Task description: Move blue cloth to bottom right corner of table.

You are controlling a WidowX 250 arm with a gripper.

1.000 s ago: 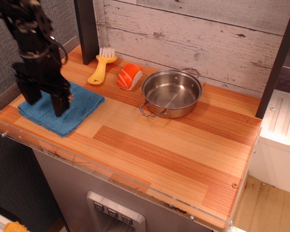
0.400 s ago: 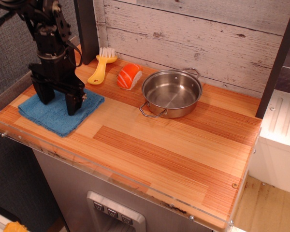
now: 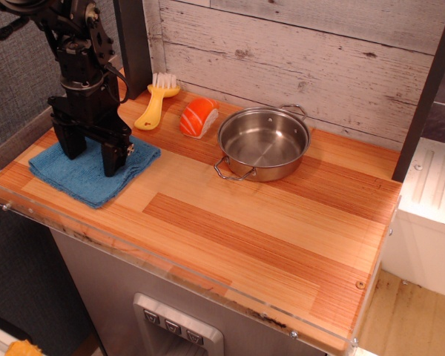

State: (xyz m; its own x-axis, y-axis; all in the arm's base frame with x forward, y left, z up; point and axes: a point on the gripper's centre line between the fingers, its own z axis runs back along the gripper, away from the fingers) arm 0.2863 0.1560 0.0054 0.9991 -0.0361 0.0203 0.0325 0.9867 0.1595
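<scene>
Standing over the left end of the surface (image 3: 230,237), a black gripper (image 3: 93,152) with its two fingers spread wide apart, released, nothing clamped between them. Straddling the middle of the blue cloth (image 3: 85,178), fingertips down at the fabric; actual contact with the terry not clear from this angle. Lying flat at the left edge, the blue cloth, folded and roughly square, one corner pointing toward the near rim of clear acrylic, well apart from the near right corner. Resting just beyond the cloth toward the far wall, a yellow brush (image 3: 154,104) with white bristles, and right of it an orange and white sushi toy (image 3: 199,116). Sitting further right, near the sushi toy but not touching it, a steel pot (image 3: 263,143) with two wire handles, interior bare and shiny. Running across the near part of the right half, only striped light and reddish planks.
</scene>
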